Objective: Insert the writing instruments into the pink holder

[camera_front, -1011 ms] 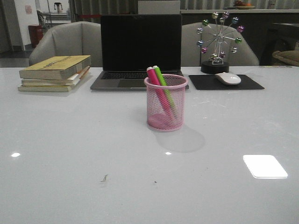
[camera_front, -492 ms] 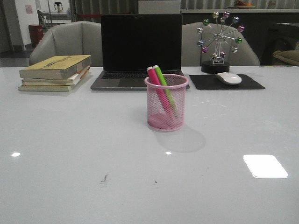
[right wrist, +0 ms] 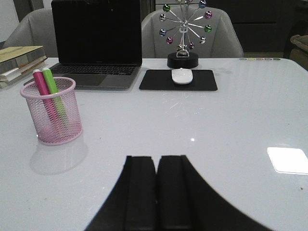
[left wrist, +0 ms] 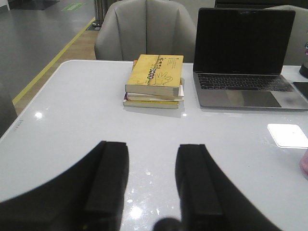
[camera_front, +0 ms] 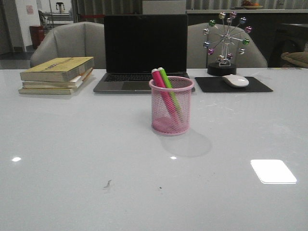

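The pink holder (camera_front: 171,106) stands upright at the middle of the white table, in front of the laptop. Inside it lean the magenta marker (camera_front: 161,92) and the lime green marker (camera_front: 167,83), tops poking above the rim. The right wrist view shows the holder (right wrist: 51,114) with the magenta marker (right wrist: 40,84) and the green marker (right wrist: 51,83) in it. My right gripper (right wrist: 156,160) is shut and empty, well apart from the holder. My left gripper (left wrist: 151,147) is open over bare table with nothing between its fingers. Neither gripper appears in the front view.
An open laptop (camera_front: 144,53) sits behind the holder. A stack of books (camera_front: 57,75) lies at the back left. A mouse (camera_front: 235,80) on a black pad (camera_front: 233,84) and a ball-wheel ornament (camera_front: 224,41) stand at the back right. Chairs line the far edge.
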Controlling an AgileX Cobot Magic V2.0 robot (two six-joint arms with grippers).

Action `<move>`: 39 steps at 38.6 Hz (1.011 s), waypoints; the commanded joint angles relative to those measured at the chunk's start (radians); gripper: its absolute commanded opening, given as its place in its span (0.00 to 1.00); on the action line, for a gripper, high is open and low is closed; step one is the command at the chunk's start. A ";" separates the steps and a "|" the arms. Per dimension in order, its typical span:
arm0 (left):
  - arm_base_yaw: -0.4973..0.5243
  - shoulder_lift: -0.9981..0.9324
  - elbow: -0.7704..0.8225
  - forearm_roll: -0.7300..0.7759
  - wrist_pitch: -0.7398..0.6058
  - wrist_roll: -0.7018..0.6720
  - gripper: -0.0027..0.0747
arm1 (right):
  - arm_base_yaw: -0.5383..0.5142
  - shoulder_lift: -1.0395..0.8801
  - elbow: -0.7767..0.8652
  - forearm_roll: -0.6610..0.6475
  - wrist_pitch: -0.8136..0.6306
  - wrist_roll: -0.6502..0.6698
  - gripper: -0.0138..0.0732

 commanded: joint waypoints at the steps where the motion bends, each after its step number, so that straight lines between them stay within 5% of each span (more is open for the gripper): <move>1: 0.002 0.007 -0.029 -0.004 -0.084 -0.009 0.46 | -0.007 -0.011 0.002 -0.010 -0.079 -0.010 0.21; 32: 0.002 0.007 -0.027 0.012 -0.086 -0.009 0.46 | -0.007 -0.011 0.002 -0.010 -0.079 -0.010 0.21; 39: 0.002 0.002 -0.009 0.010 -0.101 -0.009 0.31 | -0.007 -0.011 0.002 -0.010 -0.079 -0.010 0.21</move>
